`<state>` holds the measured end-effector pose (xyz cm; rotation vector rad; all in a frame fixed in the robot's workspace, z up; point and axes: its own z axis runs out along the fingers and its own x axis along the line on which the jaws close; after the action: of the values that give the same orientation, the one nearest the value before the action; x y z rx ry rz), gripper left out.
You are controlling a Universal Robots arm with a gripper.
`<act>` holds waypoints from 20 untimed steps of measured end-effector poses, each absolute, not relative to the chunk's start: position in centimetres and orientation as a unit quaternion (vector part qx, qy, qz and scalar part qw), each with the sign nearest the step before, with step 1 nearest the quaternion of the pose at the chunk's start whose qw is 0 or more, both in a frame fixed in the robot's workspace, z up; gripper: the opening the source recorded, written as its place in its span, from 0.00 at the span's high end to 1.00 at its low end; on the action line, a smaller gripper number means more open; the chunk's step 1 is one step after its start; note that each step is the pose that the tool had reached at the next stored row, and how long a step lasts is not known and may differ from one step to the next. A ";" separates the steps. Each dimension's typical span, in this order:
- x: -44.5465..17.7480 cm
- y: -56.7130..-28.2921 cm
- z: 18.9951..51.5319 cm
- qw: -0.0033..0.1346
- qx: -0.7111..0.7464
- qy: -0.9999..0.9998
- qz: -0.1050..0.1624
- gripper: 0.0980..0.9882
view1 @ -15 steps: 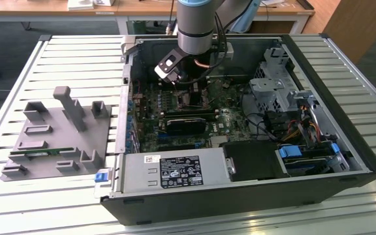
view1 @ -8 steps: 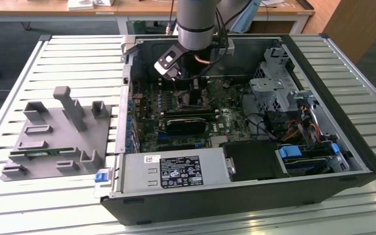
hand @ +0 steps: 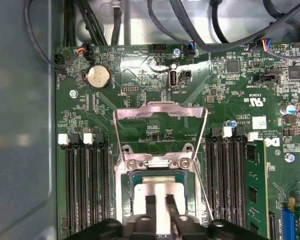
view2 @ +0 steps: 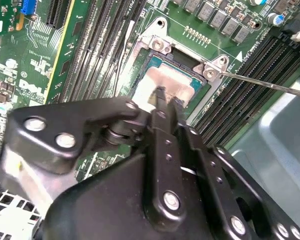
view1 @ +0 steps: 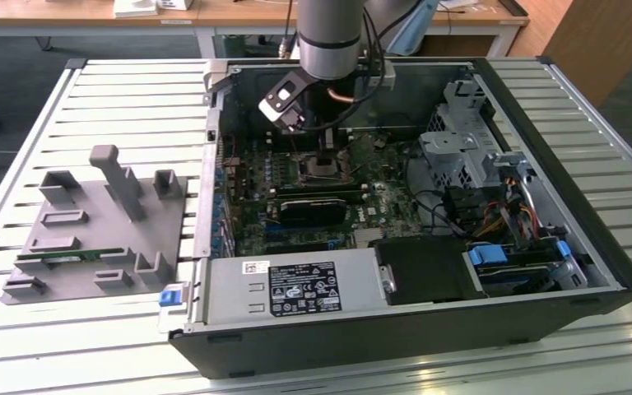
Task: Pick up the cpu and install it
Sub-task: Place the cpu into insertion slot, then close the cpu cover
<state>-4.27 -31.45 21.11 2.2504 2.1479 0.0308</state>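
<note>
cpu (hand: 158, 188) seated in socket (hand: 124, 186), fingers (hand: 150, 206) slightly apart over it, first wrist view shows raised retention frame (hand: 160, 111)

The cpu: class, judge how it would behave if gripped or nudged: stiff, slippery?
The cpu looks flat and solid, probably stiff and light. Its shiny metal top may be slippery. Framed by the socket, it likely resists nudges.

An open computer case (view1: 404, 346) lies on a slatted metal table (view1: 108, 90), with its green motherboard (view1: 256, 177) exposed. A labelled power supply (view1: 294, 292) fills the case's side nearest the exterior camera. On the exterior view's left, a grey holder tray (view1: 85, 247) carries a narrow green memory stick (view1: 69, 256). In the first wrist view, a coin cell battery (hand: 98, 76) sits near black memory slots (hand: 85, 185).
</note>
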 end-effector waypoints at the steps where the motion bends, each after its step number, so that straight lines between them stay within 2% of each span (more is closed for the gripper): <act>1: -4.3 -31.5 21.1 0.015 0.723 0.690 0.010 0.90; 2: -4.3 -31.5 21.2 0.015 0.723 0.690 0.010 0.97; 5: -4.3 -31.5 21.4 0.015 0.723 0.690 0.010 0.99; 20: -4.3 -31.4 22.6 0.016 0.723 0.690 0.009 0.99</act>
<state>-4.27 -31.44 22.58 2.2491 2.1470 0.0284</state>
